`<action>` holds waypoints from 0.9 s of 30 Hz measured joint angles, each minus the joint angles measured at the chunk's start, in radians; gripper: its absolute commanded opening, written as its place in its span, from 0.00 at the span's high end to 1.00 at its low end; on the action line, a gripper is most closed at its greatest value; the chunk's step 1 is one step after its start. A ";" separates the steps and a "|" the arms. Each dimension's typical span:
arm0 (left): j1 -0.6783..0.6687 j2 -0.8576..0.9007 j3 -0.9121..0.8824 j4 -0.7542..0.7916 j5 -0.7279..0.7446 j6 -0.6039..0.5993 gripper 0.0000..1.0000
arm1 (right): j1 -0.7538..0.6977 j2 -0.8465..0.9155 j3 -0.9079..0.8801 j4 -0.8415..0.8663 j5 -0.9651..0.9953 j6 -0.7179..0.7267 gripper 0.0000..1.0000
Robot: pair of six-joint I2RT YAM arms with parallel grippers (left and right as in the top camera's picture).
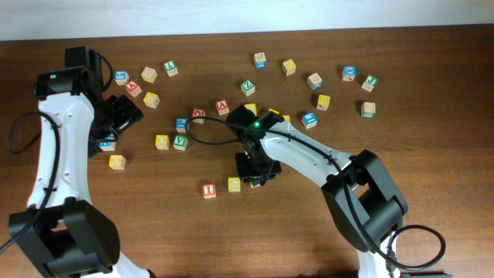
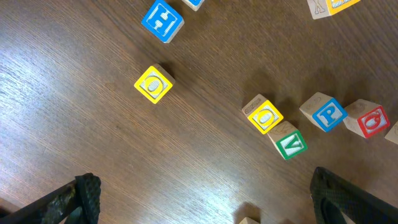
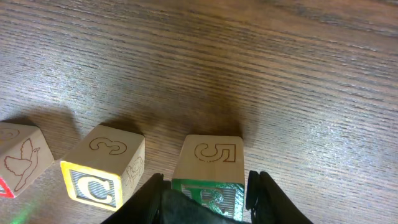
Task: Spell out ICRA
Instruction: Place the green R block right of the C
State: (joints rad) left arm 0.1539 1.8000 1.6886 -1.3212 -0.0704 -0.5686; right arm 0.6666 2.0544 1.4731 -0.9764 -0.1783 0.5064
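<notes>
Edges: the table [image 1: 448, 147] ends at 12 o'clock against a white wall [image 1: 231, 15]. In the overhead view bare wood shows at 6 o'clock of the row and in a strip between the row and the scatter.
Row: three cubes side by side, just below the table's middle. The I cube [image 1: 208, 190] is at 9 o'clock of the C cube [image 1: 234, 184], and the R cube [image 3: 208, 158] is at 3 o'clock of it.
R cube: standing on the wood just beside the C cube, green face toward the wrist camera, a carved 5 on one side.
Scatter: about two dozen loose cubes spread from 9 to 2 o'clock, some hidden by the arms. The left wrist view shows six whole.
Fourth letter: not readable. A red-framed cube [image 1: 223, 106] sits at 12 o'clock of the row.
Right gripper [image 3: 206, 198]: fingers [image 3: 260, 190] pressed to both sides of the R cube, pinching it.
Right arm: reaches in from 5 o'clock, elbow bent, wrist pointing down.
Left gripper [image 2: 208, 202]: fingers [image 2: 84, 196] spread wide, holding nothing.
Left arm: runs up the 9 o'clock side and hooks inward near 10 o'clock over the scatter.
</notes>
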 measured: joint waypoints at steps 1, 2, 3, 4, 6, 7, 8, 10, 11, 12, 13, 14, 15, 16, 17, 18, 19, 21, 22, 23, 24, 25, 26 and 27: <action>0.000 0.000 0.000 0.000 0.000 0.000 0.01 | 0.000 0.000 0.000 -0.004 0.000 0.010 0.68; 0.000 0.000 0.000 0.000 0.000 0.000 0.01 | 0.000 0.000 0.000 -0.013 -0.001 0.025 0.68; 0.000 0.000 0.000 0.000 0.000 0.000 0.01 | 0.000 0.000 0.000 -0.015 -0.007 0.036 0.68; 0.000 0.000 0.000 0.000 0.000 0.000 0.01 | 0.000 0.000 0.000 -0.016 -0.014 0.040 0.68; 0.000 0.000 0.000 0.000 0.000 0.000 0.01 | 0.000 0.000 0.000 -0.021 -0.034 0.044 0.69; 0.000 0.000 0.000 0.000 0.000 0.000 0.01 | 0.000 0.000 0.000 -0.023 -0.035 0.061 0.68; 0.000 0.000 0.000 0.000 0.000 0.000 0.01 | 0.000 0.000 0.000 -0.026 -0.038 0.074 0.68; 0.000 0.000 0.000 0.000 0.000 0.000 0.01 | 0.000 0.000 0.000 -0.026 -0.038 0.085 0.61; 0.000 0.000 0.000 0.000 0.000 0.000 0.01 | 0.000 0.000 0.000 -0.026 -0.038 0.085 0.58; 0.000 0.000 0.000 0.000 0.000 0.000 0.01 | 0.000 0.000 0.000 -0.026 -0.038 0.080 0.56; 0.000 0.000 0.000 0.000 0.000 0.000 0.01 | 0.000 0.000 0.000 -0.026 -0.038 0.080 0.54; 0.000 0.000 0.000 0.000 0.000 0.000 0.01 | 0.000 0.000 0.000 -0.028 -0.038 0.072 0.53; 0.000 0.000 0.000 0.000 0.000 0.000 0.01 | 0.000 0.000 0.015 -0.055 -0.037 0.061 0.50; 0.000 0.000 0.000 0.000 0.000 0.000 0.01 | 0.000 0.002 0.065 -0.098 -0.023 0.043 0.44; 0.000 0.000 0.000 0.001 0.000 0.000 0.01 | 0.000 0.007 0.148 -0.158 0.016 0.033 0.42; 0.000 0.000 0.000 0.001 0.000 0.000 0.01 | 0.000 0.009 0.216 -0.193 0.055 0.017 0.33; 0.000 0.000 0.000 0.000 0.001 0.000 0.01 | 0.000 0.009 0.297 -0.199 0.100 -0.003 0.24; 0.000 0.000 0.000 -0.001 0.000 0.000 0.01 | -0.007 0.005 0.406 -0.078 0.180 -0.085 0.05; 0.000 0.000 0.000 0.001 0.000 0.000 0.01 | -0.011 0.005 0.412 0.006 0.192 -0.112 0.03; 0.000 0.000 0.000 0.000 0.000 0.000 0.01 | -0.013 0.005 0.417 0.076 0.205 -0.154 0.01; 0.000 0.000 0.000 0.000 0.000 0.000 0.01 | -0.013 0.006 0.417 0.133 0.212 -0.205 0.01; 0.000 0.000 0.000 -0.001 0.001 0.000 0.01 | -0.013 0.011 0.417 0.196 0.216 -0.266 0.01; 0.000 0.000 0.000 -0.001 0.000 0.000 0.01 | -0.014 0.019 0.417 0.235 0.220 -0.305 0.01; 0.000 0.000 0.000 -0.002 0.000 0.000 0.01 | -0.016 0.040 0.418 0.272 0.224 -0.333 0.02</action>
State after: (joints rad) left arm 0.1539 1.8000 1.6886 -1.3228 -0.0704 -0.5686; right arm 0.6502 2.0945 1.8908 -0.7044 0.0452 0.1730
